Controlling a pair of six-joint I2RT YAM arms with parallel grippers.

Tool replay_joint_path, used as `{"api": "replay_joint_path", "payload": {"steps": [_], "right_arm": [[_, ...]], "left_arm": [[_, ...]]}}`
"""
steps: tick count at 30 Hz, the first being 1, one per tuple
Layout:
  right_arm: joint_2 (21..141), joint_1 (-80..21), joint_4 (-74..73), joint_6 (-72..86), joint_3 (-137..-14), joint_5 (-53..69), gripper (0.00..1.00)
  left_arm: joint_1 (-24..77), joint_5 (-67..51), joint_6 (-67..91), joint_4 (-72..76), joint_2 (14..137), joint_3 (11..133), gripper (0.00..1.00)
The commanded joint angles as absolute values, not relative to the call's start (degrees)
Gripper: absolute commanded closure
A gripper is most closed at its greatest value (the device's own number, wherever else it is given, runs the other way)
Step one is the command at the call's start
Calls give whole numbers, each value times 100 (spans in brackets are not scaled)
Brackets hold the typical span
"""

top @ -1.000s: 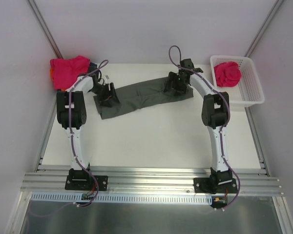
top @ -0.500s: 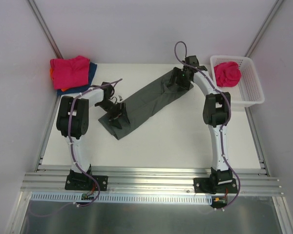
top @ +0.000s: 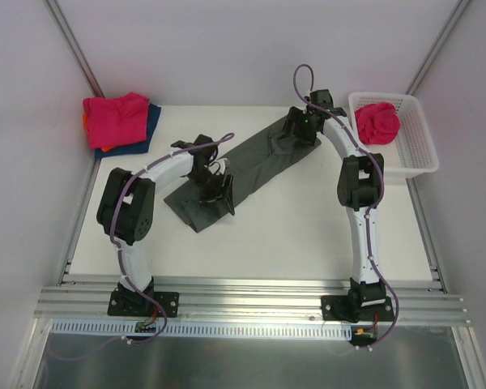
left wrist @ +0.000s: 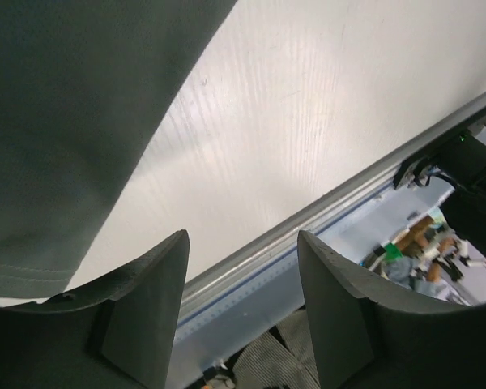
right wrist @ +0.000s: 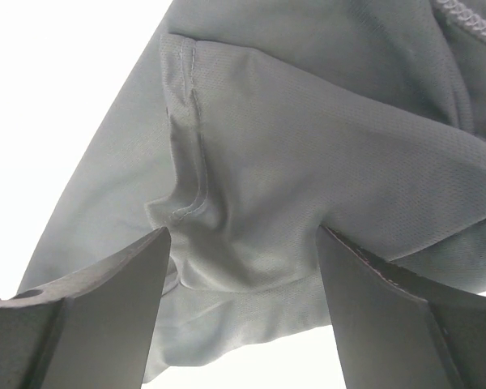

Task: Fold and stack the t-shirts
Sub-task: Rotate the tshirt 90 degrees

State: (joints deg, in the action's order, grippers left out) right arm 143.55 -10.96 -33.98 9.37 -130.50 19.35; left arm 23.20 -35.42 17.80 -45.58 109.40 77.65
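Note:
The dark grey t-shirt (top: 255,158) lies as a long folded strip, diagonal from near left to far right on the white table. My left gripper (top: 219,190) is open over its near-left end. In the left wrist view the left gripper (left wrist: 241,239) holds nothing, and the grey cloth (left wrist: 57,121) is at the upper left. My right gripper (top: 296,134) is open over the far-right end. In the right wrist view the right gripper (right wrist: 243,235) has wrinkled grey cloth (right wrist: 308,121) lying between its spread fingers.
A folded pink shirt (top: 113,117) tops a stack with a blue one (top: 150,121) and an orange one (top: 104,148) at the back left. A white lattice basket (top: 421,138) at the back right holds a crumpled pink shirt (top: 377,121). Metal rails run along the table's near edge.
The grey shirt swung from lying across the table to a diagonal. My left gripper moved right and nearer with its left end. My right gripper shifted slightly farther back.

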Motion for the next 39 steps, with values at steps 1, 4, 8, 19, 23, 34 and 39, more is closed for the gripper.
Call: {"api": "replay_joint_path", "payload": {"steps": [1, 4, 8, 19, 23, 34, 39], "right_arm": [[13949, -1081, -3252, 1098, -13096, 2144, 23], [13869, -1099, -3252, 1090, -13061, 2153, 23], [13904, -1090, -3252, 1072, -13061, 2136, 23], [13975, -1099, -3191, 1072, -13113, 2100, 22], [13966, -1107, -3182, 1081, -13096, 2092, 22], [13983, -1169, -3173, 1081, -13113, 2065, 22], [13992, -1195, -3164, 1090, -13104, 2057, 22]], "left_arm": [[2259, -3051, 1565, -4676, 10450, 8287, 43], [2215, -2761, 1372, -4676, 10520, 8525, 43], [1996, -2611, 1125, -4720, 10801, 8718, 44], [827, -2461, 1151, -4913, 11153, 8824, 55], [756, -2487, 1151, -5001, 11048, 8614, 55], [475, -2487, 1389, -5062, 10539, 7770, 58], [343, -2417, 1389, -5098, 10433, 7708, 58]]}}
